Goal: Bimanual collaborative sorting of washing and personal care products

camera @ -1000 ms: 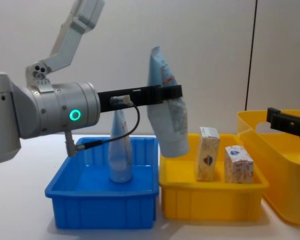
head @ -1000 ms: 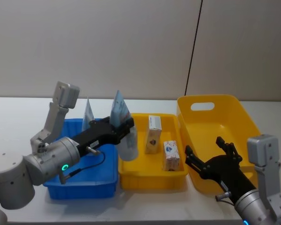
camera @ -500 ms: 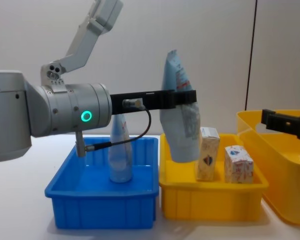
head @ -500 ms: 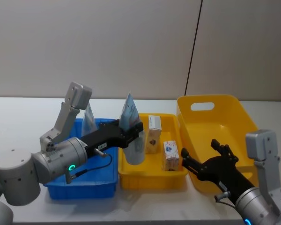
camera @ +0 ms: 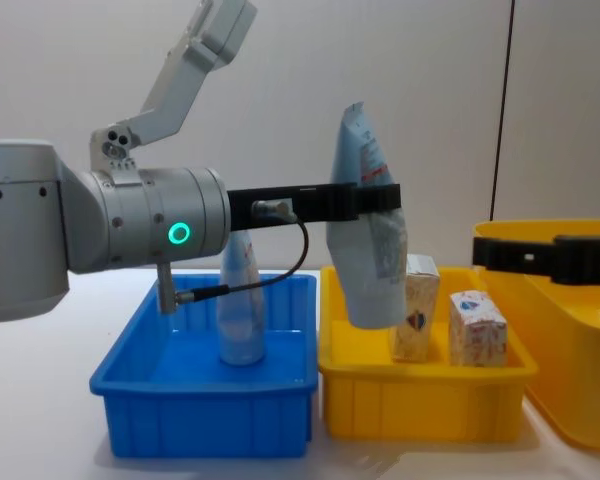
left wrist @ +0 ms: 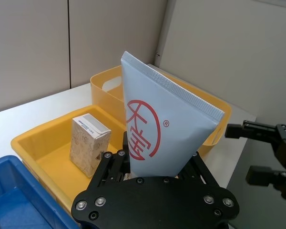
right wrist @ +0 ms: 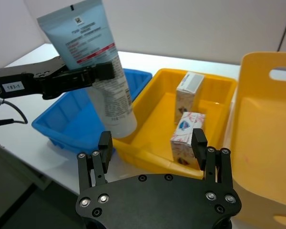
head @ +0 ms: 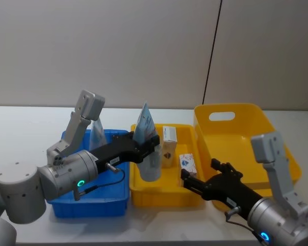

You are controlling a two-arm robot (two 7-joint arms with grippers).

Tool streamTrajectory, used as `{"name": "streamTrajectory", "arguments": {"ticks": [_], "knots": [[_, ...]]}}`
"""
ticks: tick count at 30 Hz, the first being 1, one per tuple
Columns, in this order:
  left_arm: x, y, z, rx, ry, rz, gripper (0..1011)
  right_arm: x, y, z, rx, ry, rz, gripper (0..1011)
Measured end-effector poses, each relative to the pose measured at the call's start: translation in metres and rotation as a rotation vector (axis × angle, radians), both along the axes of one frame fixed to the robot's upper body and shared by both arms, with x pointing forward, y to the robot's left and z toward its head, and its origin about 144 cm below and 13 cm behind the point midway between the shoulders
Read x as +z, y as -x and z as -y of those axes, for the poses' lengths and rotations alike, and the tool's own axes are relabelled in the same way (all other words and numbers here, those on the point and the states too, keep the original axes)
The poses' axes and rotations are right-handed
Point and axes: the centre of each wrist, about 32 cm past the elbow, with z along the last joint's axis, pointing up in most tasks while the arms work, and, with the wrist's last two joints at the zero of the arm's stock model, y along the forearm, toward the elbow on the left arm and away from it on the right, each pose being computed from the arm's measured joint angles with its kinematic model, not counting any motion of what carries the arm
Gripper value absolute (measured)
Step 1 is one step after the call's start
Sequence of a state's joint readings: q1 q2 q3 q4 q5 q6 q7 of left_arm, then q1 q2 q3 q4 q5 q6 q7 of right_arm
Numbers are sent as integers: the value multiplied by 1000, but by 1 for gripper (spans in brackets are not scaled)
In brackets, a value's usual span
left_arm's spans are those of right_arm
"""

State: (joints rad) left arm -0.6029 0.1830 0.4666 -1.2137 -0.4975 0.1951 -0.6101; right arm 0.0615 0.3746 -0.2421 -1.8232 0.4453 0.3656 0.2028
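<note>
My left gripper (head: pixel 150 146) is shut on a pale blue pouch (head: pixel 147 134), holding it upright over the left end of the small yellow tray (head: pixel 167 197). The chest view has this pouch (camera: pixel 370 250) hanging just left of the boxes. Another pouch (head: pixel 97 130) stands in the blue bin (head: pixel 92 199). Two cream boxes (head: pixel 169 138) (head: pixel 188 163) stand in the tray. My right gripper (head: pixel 192 181) is open, raised above the tray's front right, close to the nearer box (right wrist: pixel 186 138), its fingers (right wrist: pixel 199 143) spread wide.
A large yellow bin (head: pixel 236 128) with a handle slot stands at the right, against the small tray. The blue bin sits against the tray's left side. White table surface lies in front and to the left.
My left gripper has carried the pouch rightward from above the blue bin's edge to over the yellow tray. My right gripper has moved left from the large bin toward the boxes.
</note>
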Motion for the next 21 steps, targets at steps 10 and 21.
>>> {"name": "streamTrajectory", "arguments": {"ticks": [10,21], "knots": [[0,0,1,-4,-3,1,360,-2,-19,-13,54,6,-32,1003],[0,0,1,-6,-4,1,360,-10,-40,-32,96,29,-12,1003]]}}
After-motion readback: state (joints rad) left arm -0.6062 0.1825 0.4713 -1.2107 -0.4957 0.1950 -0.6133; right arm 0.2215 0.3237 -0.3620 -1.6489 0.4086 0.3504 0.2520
